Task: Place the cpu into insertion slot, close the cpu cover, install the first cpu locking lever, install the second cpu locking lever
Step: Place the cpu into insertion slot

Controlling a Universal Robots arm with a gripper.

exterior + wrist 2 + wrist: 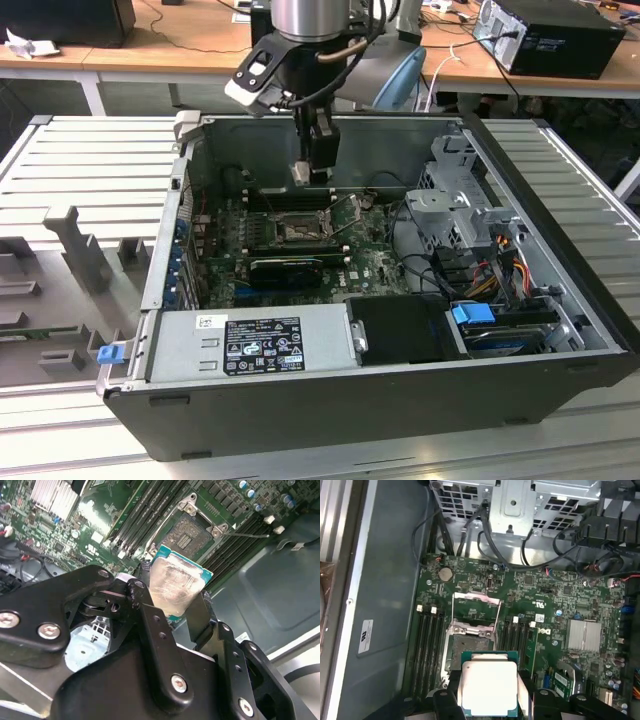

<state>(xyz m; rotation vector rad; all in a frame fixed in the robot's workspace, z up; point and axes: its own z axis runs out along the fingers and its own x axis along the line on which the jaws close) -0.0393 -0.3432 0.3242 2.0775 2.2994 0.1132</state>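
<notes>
Your gripper (311,172) is clamped on the cpu (489,686) inside the open computer case (400,405).
You have the chip pinched by two opposite edges, its pale metal face showing in both wrist views. It hangs above the motherboard (545,595), clear of the insertion slot (466,647). The slot is bare, and the cpu cover (476,609) is folded open just beside it.

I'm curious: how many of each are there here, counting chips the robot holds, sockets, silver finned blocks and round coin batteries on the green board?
cpu, held in the gripper: 1
insertion slot: 1
silver finned heatsink: 1
coin battery: 1
Total: 4
</notes>
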